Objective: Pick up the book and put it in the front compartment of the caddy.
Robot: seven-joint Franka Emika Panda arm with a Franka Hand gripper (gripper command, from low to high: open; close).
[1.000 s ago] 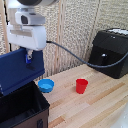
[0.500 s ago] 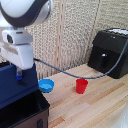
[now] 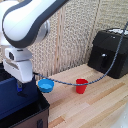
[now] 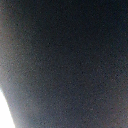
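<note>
The hand (image 3: pixel 19 85) hangs over the caddy (image 3: pixel 30 112) touching the book (image 3: pixel 14 96), apparently clamped on it, though blur hides the fingers.

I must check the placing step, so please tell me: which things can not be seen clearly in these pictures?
- Gripper: exterior view, fingertips hidden behind the book; open or shut is unclear.
- Caddy: cut off by the exterior view's left and lower edges; dividers and compartments not visible.
- Wrist view: only a dark blur, nothing identifiable.
</note>
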